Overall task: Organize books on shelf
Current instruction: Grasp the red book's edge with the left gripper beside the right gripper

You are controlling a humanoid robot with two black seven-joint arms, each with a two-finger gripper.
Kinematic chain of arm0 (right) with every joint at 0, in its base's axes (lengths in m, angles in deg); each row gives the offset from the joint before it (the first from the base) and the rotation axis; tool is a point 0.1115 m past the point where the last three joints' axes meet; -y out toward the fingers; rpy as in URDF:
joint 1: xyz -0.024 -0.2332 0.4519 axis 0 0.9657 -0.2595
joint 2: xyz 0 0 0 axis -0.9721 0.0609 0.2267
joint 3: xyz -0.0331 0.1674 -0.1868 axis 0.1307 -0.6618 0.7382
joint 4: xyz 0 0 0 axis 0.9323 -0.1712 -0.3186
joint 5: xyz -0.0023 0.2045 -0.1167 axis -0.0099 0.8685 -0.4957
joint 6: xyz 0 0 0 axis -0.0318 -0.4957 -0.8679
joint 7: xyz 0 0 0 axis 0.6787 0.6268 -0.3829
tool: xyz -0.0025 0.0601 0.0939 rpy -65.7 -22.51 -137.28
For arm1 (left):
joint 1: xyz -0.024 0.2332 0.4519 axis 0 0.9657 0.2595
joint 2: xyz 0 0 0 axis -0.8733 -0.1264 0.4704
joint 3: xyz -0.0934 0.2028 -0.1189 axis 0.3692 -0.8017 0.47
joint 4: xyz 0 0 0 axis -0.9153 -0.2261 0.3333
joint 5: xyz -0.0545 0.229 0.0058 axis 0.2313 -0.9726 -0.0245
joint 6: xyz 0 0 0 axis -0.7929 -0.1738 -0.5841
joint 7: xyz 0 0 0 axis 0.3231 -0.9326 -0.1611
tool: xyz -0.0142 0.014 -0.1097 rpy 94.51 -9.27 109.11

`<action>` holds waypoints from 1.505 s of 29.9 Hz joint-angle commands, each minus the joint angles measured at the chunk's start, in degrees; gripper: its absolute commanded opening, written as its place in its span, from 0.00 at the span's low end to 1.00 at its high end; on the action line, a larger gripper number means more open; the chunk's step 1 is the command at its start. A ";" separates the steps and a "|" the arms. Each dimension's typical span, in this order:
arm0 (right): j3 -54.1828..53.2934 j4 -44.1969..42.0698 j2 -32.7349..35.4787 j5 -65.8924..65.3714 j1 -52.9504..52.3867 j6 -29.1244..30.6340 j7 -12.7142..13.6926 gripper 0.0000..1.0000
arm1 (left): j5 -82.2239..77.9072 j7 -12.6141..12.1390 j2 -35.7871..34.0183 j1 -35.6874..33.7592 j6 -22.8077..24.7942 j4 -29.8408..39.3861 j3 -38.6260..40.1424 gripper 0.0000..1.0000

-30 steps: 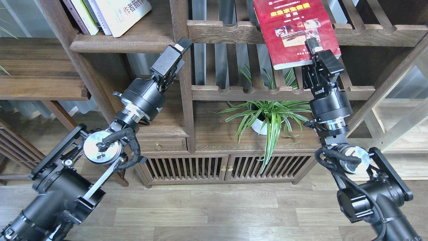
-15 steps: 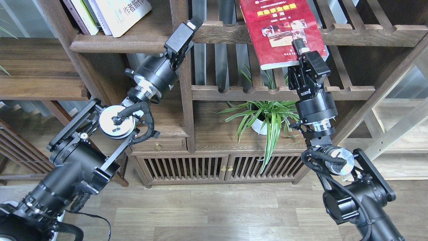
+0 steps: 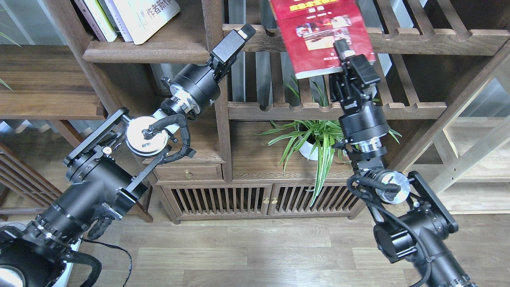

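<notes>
A dark red book (image 3: 318, 36) with a yellow title hangs tilted in front of the upper slatted rail at top centre. My right gripper (image 3: 343, 48) is shut on its lower right edge. At the top left, the solid plank shelf (image 3: 147, 52) holds several leaning books. One is a large white one with blue Chinese characters (image 3: 153, 16), with slim white and green ones (image 3: 99, 18) to its left. My left gripper (image 3: 244, 32) points up and right beside the bookcase post, near the slatted rail. Its fingers cannot be told apart, and nothing shows in it.
A vertical bookcase post (image 3: 218, 87) stands between the plank shelf and the slatted shelves with scalloped rails (image 3: 430, 40). A spider plant in a white pot (image 3: 314, 141) sits below my right arm. A low cabinet with slatted doors (image 3: 223, 201) stands on the wood floor.
My right gripper has carried the red book up and to the left. My left arm has risen and swung right, from beside the post to the scalloped rail.
</notes>
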 commanded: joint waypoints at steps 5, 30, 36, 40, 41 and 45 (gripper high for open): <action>2.94 0.00 -3.57 -2.29 -0.05 0.00 0.00 0.04 | 2.23 -0.56 -0.01 -2.00 3.65 -0.19 -0.33 0.97; 2.94 0.00 -3.75 -3.35 -0.93 0.00 0.00 0.04 | 9.52 -0.39 -0.01 -7.62 3.65 -6.25 -4.54 0.93; 2.76 0.00 -3.75 -3.35 -0.93 0.00 0.00 0.04 | 10.32 -0.47 -0.01 -8.59 3.74 -6.25 -6.21 0.93; 2.76 0.00 -3.75 -3.35 -0.93 0.00 0.00 0.04 | 12.51 -0.47 -0.01 -9.21 3.74 -6.25 -7.71 0.93; 2.76 0.00 -3.75 -3.35 -0.93 0.00 0.00 0.04 | 13.04 -0.56 -0.01 -9.64 3.74 -6.25 -7.97 0.92; 2.76 0.00 -3.75 -3.35 -1.02 0.00 -0.08 0.04 | 14.80 -0.65 -0.01 -10.44 3.74 -6.34 -8.94 0.90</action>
